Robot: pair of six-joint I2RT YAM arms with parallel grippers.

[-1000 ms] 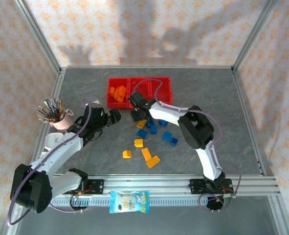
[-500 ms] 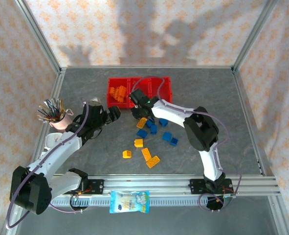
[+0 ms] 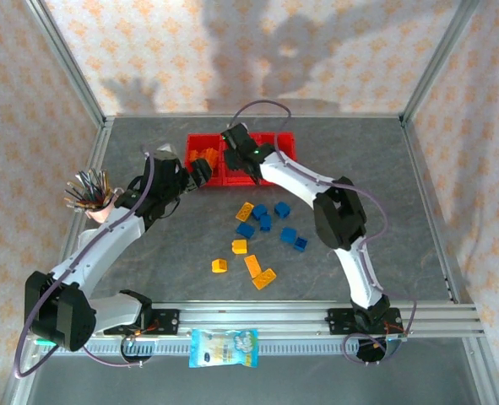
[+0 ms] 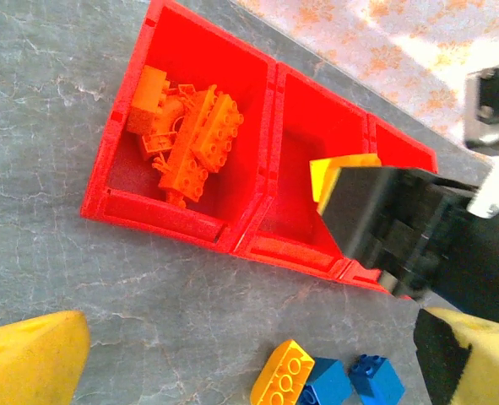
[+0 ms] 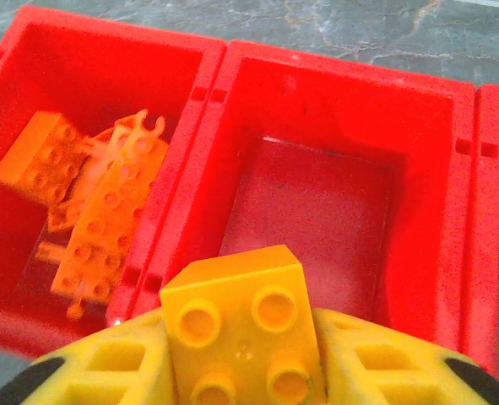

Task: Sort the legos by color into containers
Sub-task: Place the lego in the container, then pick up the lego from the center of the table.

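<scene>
My right gripper is shut on a yellow brick, studs facing the camera, above the middle bin of the red containers. The left bin holds several orange legos. From above, the right gripper hangs over the containers. My left gripper stands open just left of them, with nothing between its fingers. Its view shows the containers, the orange legos and the held yellow brick. Loose blue legos and yellow legos lie on the table.
A pink cup of pens stands at the left, near the left arm. A blue-and-white snack packet lies on the front rail. Metal frame posts bound the grey table at the back and sides.
My right gripper has lifted a yellow brick from the loose pile and carried it back over the red bins. My left arm has swung up toward the bins, still open.
</scene>
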